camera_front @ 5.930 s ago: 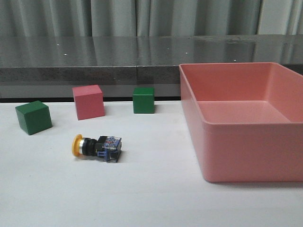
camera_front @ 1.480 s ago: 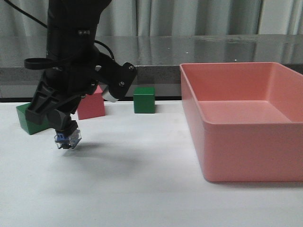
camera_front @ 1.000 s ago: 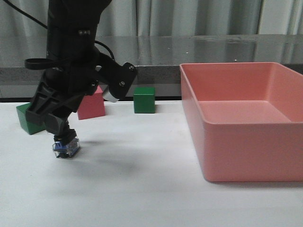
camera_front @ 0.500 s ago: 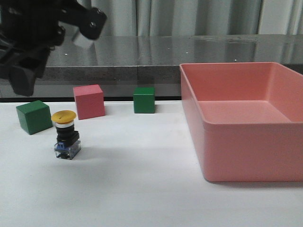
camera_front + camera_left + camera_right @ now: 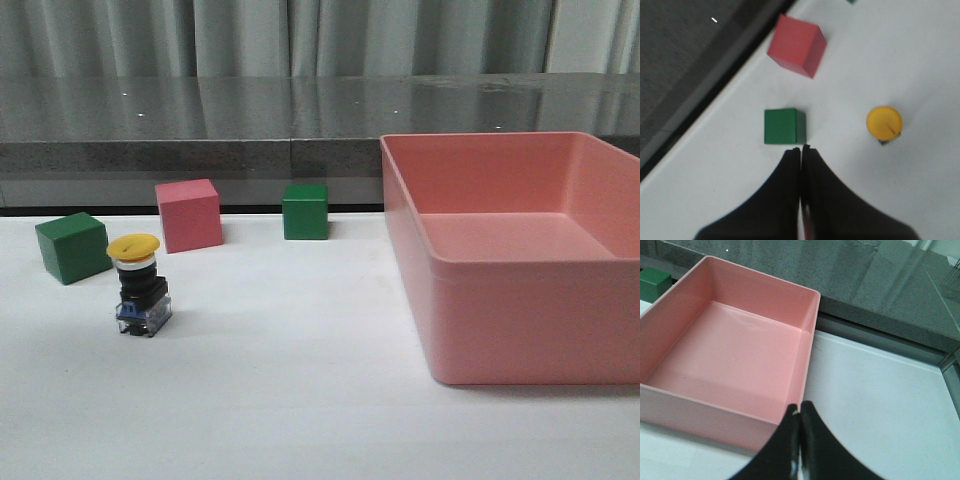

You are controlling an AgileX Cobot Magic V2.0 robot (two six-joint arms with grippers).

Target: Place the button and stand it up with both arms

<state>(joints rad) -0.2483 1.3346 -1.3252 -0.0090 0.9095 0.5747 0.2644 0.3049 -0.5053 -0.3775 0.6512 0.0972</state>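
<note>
The button stands upright on the white table at the left, yellow cap on top, black body and blue-and-clear base below. From above, in the left wrist view, only its yellow cap shows. My left gripper hangs high above the table, shut with nothing in it, just short of a green cube and apart from the button. My right gripper is shut and empty above the near corner of the pink bin. Neither arm shows in the front view.
A green cube sits just behind-left of the button, a pink cube behind it, and another green cube further right. The large pink bin fills the right side. A dark ledge runs along the table's back edge.
The left arm set the button down upright, let go, then rose and left the front view. The button now stands alone where the arm set it down.
</note>
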